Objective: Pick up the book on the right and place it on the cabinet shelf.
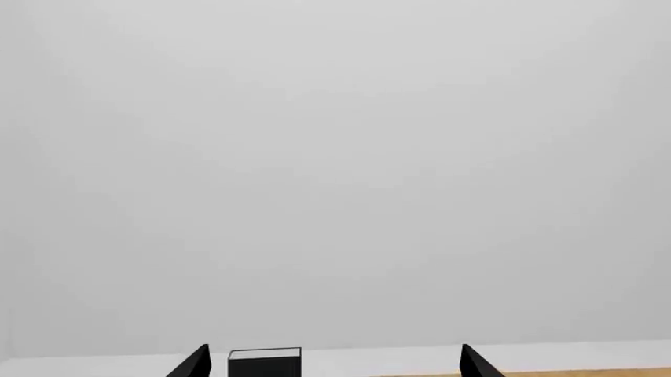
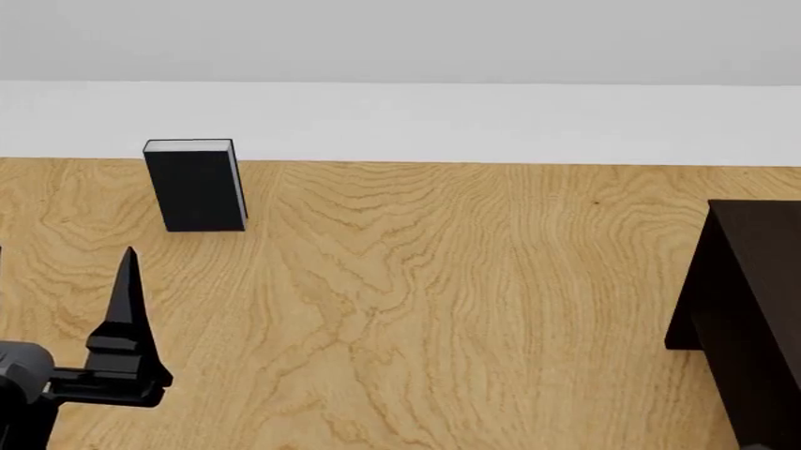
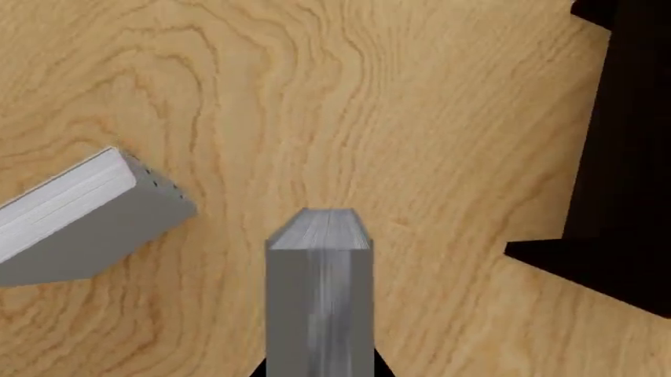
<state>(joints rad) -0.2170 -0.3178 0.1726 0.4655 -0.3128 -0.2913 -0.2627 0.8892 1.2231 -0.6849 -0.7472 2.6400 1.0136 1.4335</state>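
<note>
A wooden table [image 2: 438, 300] fills the head view, its far edge running straight across under a white wall.

At the far left, the left gripper [image 1: 333, 363] hovers low over the near table with its two dark fingers spread wide and nothing between them. Beyond it a black book [image 2: 194, 187] with a white page edge stands upright close to the far edge, well apart from the gripper. From there a wide stretch of bare wood runs across the middle of the table to the dark cabinet shelf [image 2: 751, 309], which is cut off by the right border of the view.

The book [image 3: 84, 228] shows only in the right wrist view. It rests on the table, light grey with a white page edge uppermost and small dark dots on its narrow end. That dotted end points toward a second, plain grey book [image 3: 317, 298]; its long axis runs away from that book and from the cabinet shelf, out of the picture. A strip of bare wood separates the two books.

The right gripper [image 3: 317, 369] is barely seen: its dark tips sit against either side of the plain grey book, apparently clamped on it. Open table lies between this book and the cabinet shelf.
</note>
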